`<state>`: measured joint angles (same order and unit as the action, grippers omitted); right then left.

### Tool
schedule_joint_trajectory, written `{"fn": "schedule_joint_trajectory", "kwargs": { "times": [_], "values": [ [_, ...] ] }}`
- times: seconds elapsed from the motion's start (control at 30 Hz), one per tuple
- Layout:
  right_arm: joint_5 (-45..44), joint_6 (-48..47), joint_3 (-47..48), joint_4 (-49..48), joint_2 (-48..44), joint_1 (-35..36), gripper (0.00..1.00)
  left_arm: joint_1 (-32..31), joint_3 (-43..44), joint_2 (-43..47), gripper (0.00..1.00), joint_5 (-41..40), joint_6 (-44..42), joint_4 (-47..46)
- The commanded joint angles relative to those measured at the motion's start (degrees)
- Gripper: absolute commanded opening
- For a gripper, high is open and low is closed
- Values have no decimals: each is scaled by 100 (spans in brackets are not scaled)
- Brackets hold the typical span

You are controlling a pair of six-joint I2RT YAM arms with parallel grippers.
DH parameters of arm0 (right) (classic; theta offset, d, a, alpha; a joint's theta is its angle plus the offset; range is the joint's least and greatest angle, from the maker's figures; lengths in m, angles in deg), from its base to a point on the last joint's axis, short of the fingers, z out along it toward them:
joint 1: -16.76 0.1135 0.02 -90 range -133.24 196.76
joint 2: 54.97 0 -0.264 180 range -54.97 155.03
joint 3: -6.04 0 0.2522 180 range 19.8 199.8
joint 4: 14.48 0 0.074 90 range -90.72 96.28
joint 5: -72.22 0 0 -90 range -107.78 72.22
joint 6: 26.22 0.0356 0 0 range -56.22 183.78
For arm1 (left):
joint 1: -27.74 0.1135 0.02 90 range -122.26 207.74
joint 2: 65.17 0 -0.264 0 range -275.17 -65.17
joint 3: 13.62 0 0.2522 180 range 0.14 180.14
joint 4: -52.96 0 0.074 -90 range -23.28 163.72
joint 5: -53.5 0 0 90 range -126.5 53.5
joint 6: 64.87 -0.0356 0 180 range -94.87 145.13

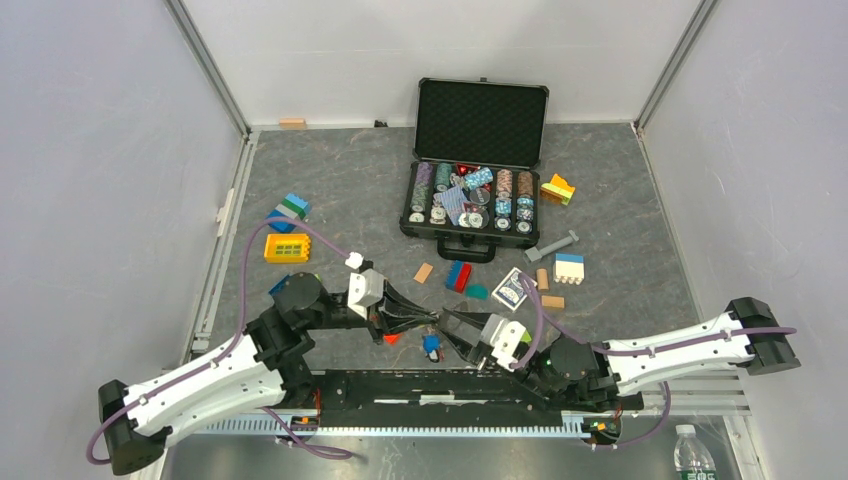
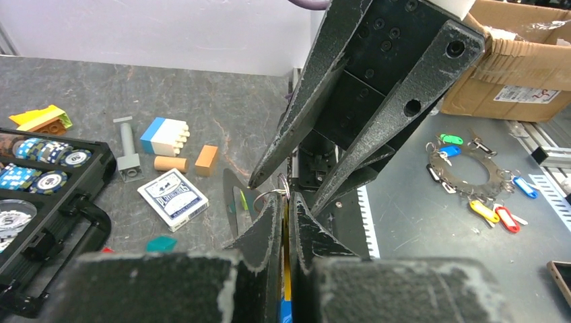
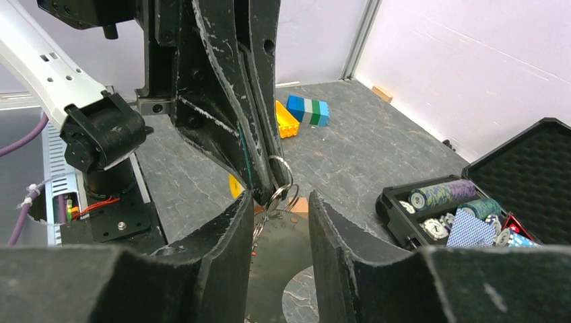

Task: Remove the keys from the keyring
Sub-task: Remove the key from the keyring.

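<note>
Keyring (image 3: 281, 180) hangs off the worktop (image 1: 340, 180), on the near side of the chip case (image 1: 482, 125), pinched in the narrow left claw (image 2: 287, 198). Keys (image 1: 432, 346) dangle under it. Right claw (image 3: 281, 196) gapes around the ring, gripping nothing. Likely stiff, springy, slick wire and light, swingy keys: grab a plastic head. Blocks (image 1: 459, 276) crowd the case side.
</note>
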<state>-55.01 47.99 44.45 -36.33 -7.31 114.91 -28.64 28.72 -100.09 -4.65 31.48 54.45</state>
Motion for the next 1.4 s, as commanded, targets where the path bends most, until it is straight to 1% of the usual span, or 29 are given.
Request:
{"fn": "schedule_joint_trajectory", "kwargs": {
  "times": [0.0, 0.13, 0.3, 0.53, 0.57, 0.87, 0.97, 1.07, 1.27, 1.37],
  "values": [
    [84, -11, 252, -301, 25, 28, 40, -12, 368, -32, 2, 297, -222, -223],
    [22, -22, 298, -196, 50, 26, 36, -12, 417, -36, 2, 438, -244, -161],
    [-162, -36, 295, 13, -35, 26, 33, -13, 560, -31, 2, 536, -407, 152],
    [-328, -73, 142, 11, -316, 26, 32, -13, 854, -105, 2, 705, -620, 766],
    [-337, -73, 125, -4, -331, 22, 32, -13, 893, -131, 2, 728, -758, 858],
    [-407, -79, 84, -58, -290, 29, 32, -13, 1444, -452, 2, 852, -1033, 1877],
    [-441, -73, 50, -66, -284, 27, 32, -13, 1763, -665, 2, 646, -1022, 2350],
    [-372, -32, -10, 11, -328, 28, 33, -13, 2189, -1001, 2, 338, -977, 3075],
    [250, 90, -174, 450, -503, 28, 41, -13, 2909, -1742, 2, 29, -687, 4233],
    [426, 205, -296, 529, -572, 29, 42, -13, 3207, -2015, 2, -156, -469, 4720]
  ]
}}
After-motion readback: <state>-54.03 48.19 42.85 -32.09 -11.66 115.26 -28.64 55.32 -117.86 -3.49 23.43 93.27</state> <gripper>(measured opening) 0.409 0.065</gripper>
